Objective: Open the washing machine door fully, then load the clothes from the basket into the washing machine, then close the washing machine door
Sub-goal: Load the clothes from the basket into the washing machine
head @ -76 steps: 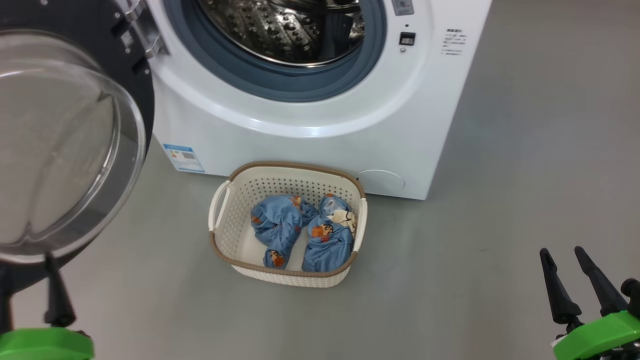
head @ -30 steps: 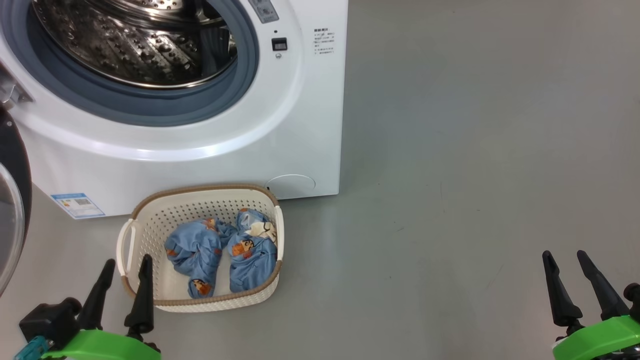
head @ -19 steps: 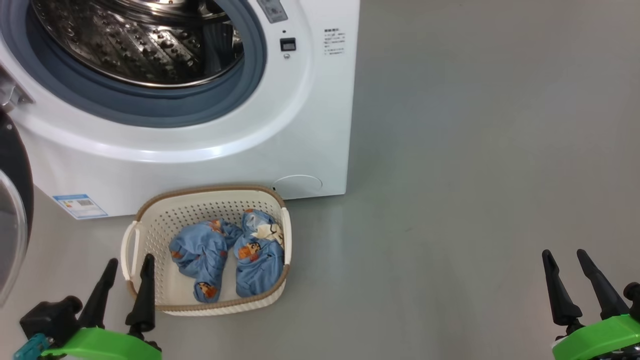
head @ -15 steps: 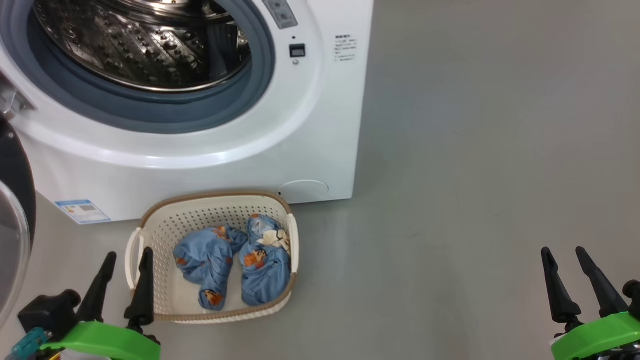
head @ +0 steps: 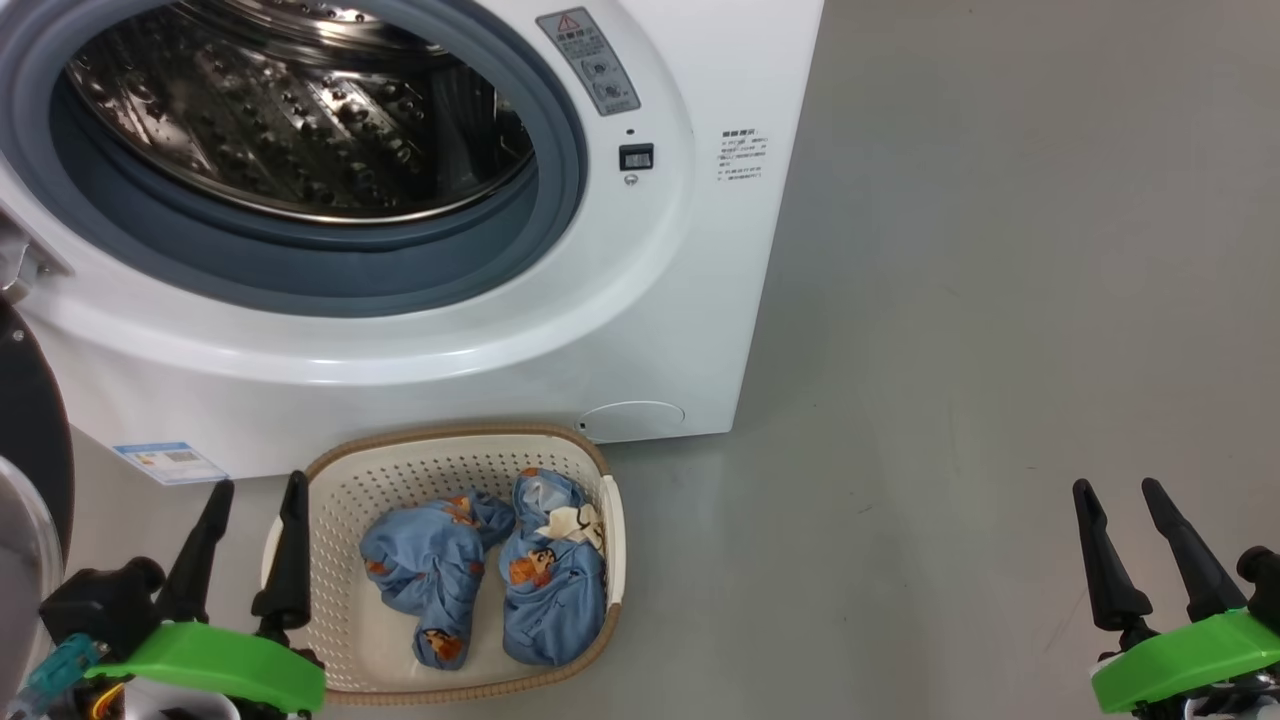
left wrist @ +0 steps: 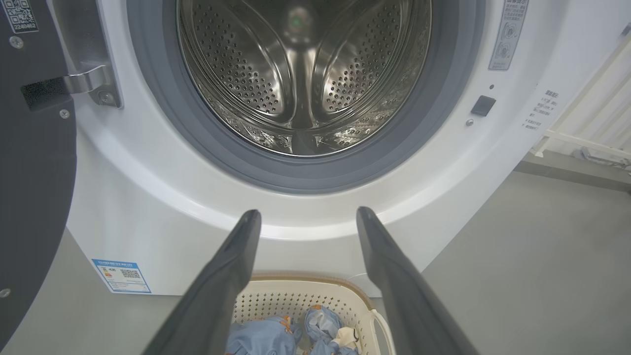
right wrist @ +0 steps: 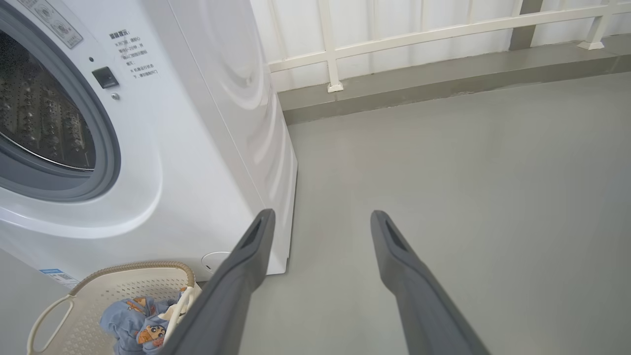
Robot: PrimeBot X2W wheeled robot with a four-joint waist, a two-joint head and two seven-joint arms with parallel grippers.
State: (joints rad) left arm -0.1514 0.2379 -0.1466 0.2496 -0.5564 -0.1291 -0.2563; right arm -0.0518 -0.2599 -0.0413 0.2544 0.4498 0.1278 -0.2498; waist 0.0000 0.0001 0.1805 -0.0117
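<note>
Clothes (head: 490, 575) in basket (head: 400, 478) beside left gripper (head: 261, 481) (jaws apart)

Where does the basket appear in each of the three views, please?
Head view: the basket at the bottom, left of centre, before the washing machine.
Left wrist view: the basket at the bottom edge, centre.
Right wrist view: the basket in the bottom-left corner.
Shared landmark: the small black square on the machine's front.
</note>
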